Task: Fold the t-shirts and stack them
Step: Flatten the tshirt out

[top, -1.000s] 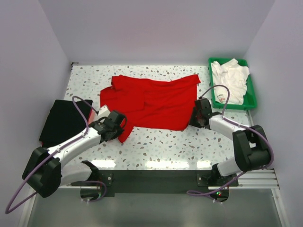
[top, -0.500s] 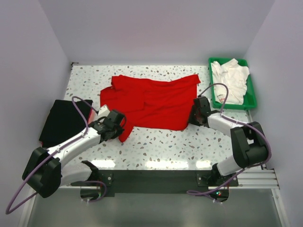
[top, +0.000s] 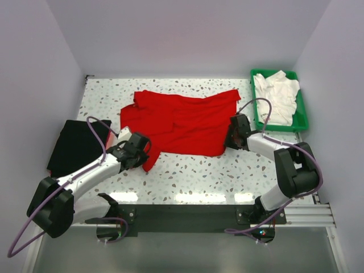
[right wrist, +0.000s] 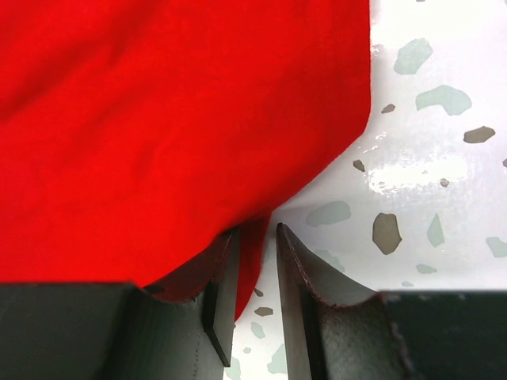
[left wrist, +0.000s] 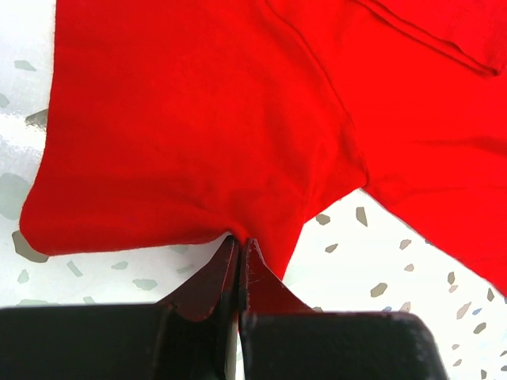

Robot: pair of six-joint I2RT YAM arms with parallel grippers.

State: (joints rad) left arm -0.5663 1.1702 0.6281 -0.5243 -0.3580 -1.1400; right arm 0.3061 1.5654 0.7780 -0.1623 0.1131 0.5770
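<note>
The bright red t-shirt (top: 182, 122) lies spread, partly rumpled, on the speckled table (top: 193, 176). My left gripper (top: 143, 153) is at its near-left corner, shut on a pinch of the red cloth's edge (left wrist: 198, 119); in the left wrist view its tips (left wrist: 240, 241) meet on the fold. My right gripper (top: 230, 139) is at the shirt's right edge. Its jaws (right wrist: 257, 233) stand slightly apart with the red hem (right wrist: 158, 119) between them. A black t-shirt (top: 74, 145) lies folded at the table's left edge. White t-shirts (top: 276, 96) lie in the green tray.
The green plastic tray (top: 302, 111) stands at the back right corner. Lilac walls close in the table on the left, back and right. Bare speckled tabletop lies between the red shirt and the near edge.
My right gripper has moved slightly at the red shirt's right edge. The left gripper and the shirt have stayed in place.
</note>
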